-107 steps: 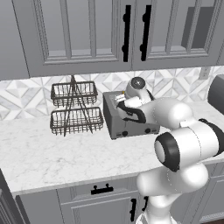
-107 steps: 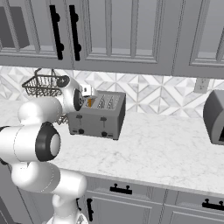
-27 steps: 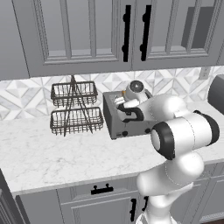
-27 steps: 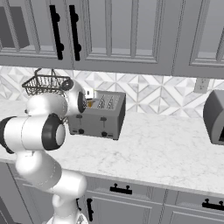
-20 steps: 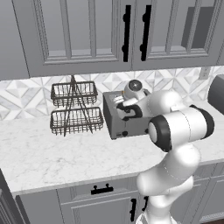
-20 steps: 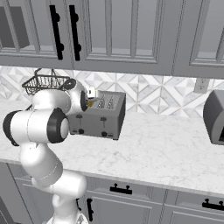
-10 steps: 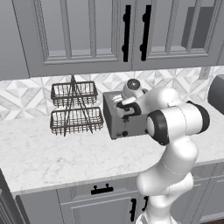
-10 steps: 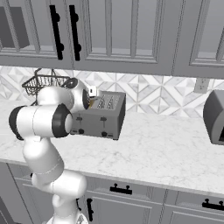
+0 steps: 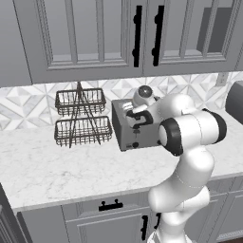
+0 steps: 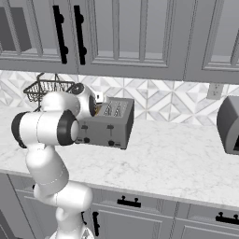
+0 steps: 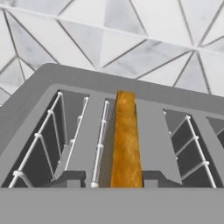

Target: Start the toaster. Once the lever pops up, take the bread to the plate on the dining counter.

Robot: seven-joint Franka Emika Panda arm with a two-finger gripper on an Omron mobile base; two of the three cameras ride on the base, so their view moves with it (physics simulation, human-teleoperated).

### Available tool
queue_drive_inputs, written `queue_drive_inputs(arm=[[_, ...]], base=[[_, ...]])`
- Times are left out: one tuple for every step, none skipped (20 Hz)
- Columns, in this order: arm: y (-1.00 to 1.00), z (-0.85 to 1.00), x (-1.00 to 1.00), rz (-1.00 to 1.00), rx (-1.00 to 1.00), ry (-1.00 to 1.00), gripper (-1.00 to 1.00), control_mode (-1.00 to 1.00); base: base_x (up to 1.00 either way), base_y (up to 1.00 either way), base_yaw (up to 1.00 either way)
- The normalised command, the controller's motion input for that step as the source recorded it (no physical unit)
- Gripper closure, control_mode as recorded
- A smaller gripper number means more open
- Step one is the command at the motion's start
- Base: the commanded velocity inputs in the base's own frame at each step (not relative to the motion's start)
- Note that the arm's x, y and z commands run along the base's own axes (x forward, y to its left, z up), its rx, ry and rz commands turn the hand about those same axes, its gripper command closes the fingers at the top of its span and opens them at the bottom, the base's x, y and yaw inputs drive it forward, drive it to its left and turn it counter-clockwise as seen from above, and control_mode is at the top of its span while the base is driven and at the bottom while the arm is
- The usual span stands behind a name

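- Sitting upright in a slot of the toaster [image 9: 135, 130], the bread [image 11: 125, 140] shows its golden-orange crust edge along the slot in the hand view; it has not been lifted out.
- The toaster stands on the grey-veined worktop [image 10: 177, 158], near the tiled wall, just beside the two-tier wire rack [image 9: 79, 118].
- The tool [image 9: 134, 117] hangs over the toaster's top, its small dark fingertips [image 11: 72, 177] standing either side of the crust at the bottom of the hand view.
- Whether the tool has a hold on the bread I cannot tell: the tips sit close to the slice, yet contact is not visible, nor how far the jaws are drawn in.
- My judgement: the toasting step looks done and the pick-up of the bread is in hand, since the tool is at the slot rather than at the front levers [image 10: 110, 127].
- Left to do, as I judge it: lift the slice clear, carry it away and set it on the plate on the dining counter.
- No brand, label or readable writing appears on the toaster, the cabinets [image 9: 95, 38] or the dark appliance [image 10: 229, 123] at the worktop's far end.
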Motion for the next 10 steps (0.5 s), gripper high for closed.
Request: queue_drive_inputs(arm=[[-0.17,0.0,0.0,-0.02,0.1,-0.05,1.0,-1.0],[-0.19,0.0,0.0,-0.02,0.11,-0.06,1.0,-1.0],[-0.19,0.0,0.0,-0.03,0.11,-0.07,1.0,-1.0],[-0.21,0.0,0.0,-0.03,0.16,-0.09,1.0,-1.0],[-0.19,0.0,0.0,-0.04,0.17,-0.11,1.0,-1.0],[-0.2,0.0,0.0,-0.04,0.2,-0.12,1.0,-1.0],[-0.19,0.06,0.0,-0.05,0.21,-0.14,1.0,-1.0],[-0.17,0.09,0.0,-0.05,0.22,-0.15,1.0,-1.0],[-0.16,0.12,0.0,-0.06,0.21,-0.15,1.0,-1.0],[-0.14,0.19,0.0,-0.07,0.23,-0.16,1.0,-1.0]], base=[[0.0,0.0,0.0],[0.0,0.0,0.0],[0.0,0.0,0.0],[0.0,0.0,0.0],[0.0,0.0,0.0],[0.0,0.0,0.0],[0.0,0.0,0.0],[0.0,0.0,0.0],[0.0,0.0,0.0],[0.0,0.0,0.0]])
